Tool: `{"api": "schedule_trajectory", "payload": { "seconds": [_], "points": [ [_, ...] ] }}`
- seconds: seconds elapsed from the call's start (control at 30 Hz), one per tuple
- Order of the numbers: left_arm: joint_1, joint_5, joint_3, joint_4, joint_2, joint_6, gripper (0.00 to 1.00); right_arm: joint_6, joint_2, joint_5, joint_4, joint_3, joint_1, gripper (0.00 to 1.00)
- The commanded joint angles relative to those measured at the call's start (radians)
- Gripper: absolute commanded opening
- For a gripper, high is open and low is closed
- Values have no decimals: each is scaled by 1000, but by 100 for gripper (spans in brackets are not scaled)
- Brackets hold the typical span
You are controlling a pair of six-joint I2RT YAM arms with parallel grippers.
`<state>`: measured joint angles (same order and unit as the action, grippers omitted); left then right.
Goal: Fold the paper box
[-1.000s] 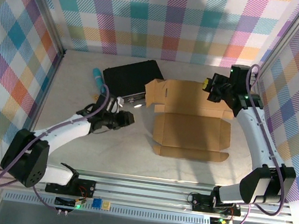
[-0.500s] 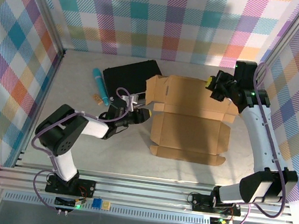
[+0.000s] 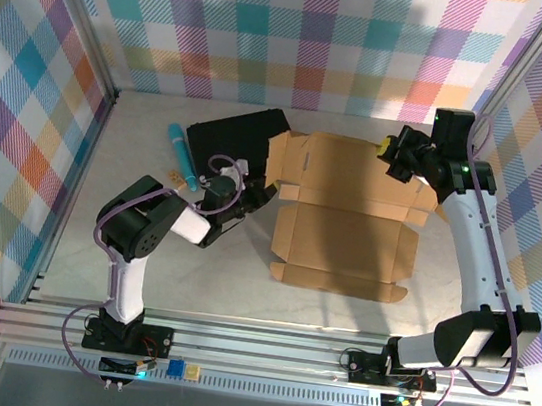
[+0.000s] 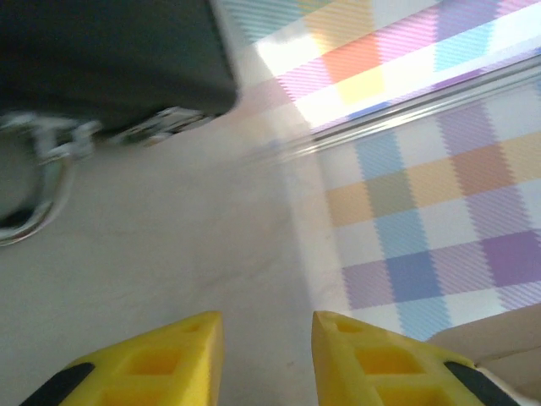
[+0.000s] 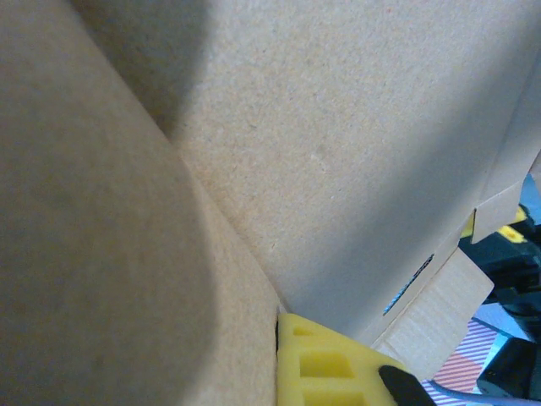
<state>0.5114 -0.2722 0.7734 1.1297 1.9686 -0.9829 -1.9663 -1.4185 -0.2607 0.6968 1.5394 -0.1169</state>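
Clamping the paper box [image 3: 347, 239] (plain brown cardboard) are the right fingers [image 5: 330, 364].

Looks bright and evenly lit from overhead in the top view, sharp, with soft shadows down the middle of the paper box [image 3: 347, 239]. Smears with motion blur in the left wrist view, worst on the black case [image 4: 101, 51] at 11 o'clock; glares at 1 o'clock. Goes soft in the right wrist view, shadowed from 9 to 11 o'clock.
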Motion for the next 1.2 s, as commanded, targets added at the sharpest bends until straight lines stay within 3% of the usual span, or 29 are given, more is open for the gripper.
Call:
{"api": "schedule_trajectory", "payload": {
  "seconds": [0.0,0.4,0.67,0.93,1.07,1.17],
  "points": [
    [16,-62,31,68,11,-38,34,-26,-8,-25,-30,29,7,0],
    [64,-98,23,28,-24,-64,34,-51,-1,-26,-102,-27,16,0],
    [116,-22,51,-214,-121,66,38,-56,10,-30,-109,-49,17,0],
    [183,115,163,-574,-175,235,42,-55,23,-41,-114,-70,16,0],
    [196,193,147,-640,-215,264,41,-44,27,-38,-115,-76,16,0],
    [195,225,106,-692,-310,295,47,-5,22,-19,-136,-77,18,0]
  ]
}}
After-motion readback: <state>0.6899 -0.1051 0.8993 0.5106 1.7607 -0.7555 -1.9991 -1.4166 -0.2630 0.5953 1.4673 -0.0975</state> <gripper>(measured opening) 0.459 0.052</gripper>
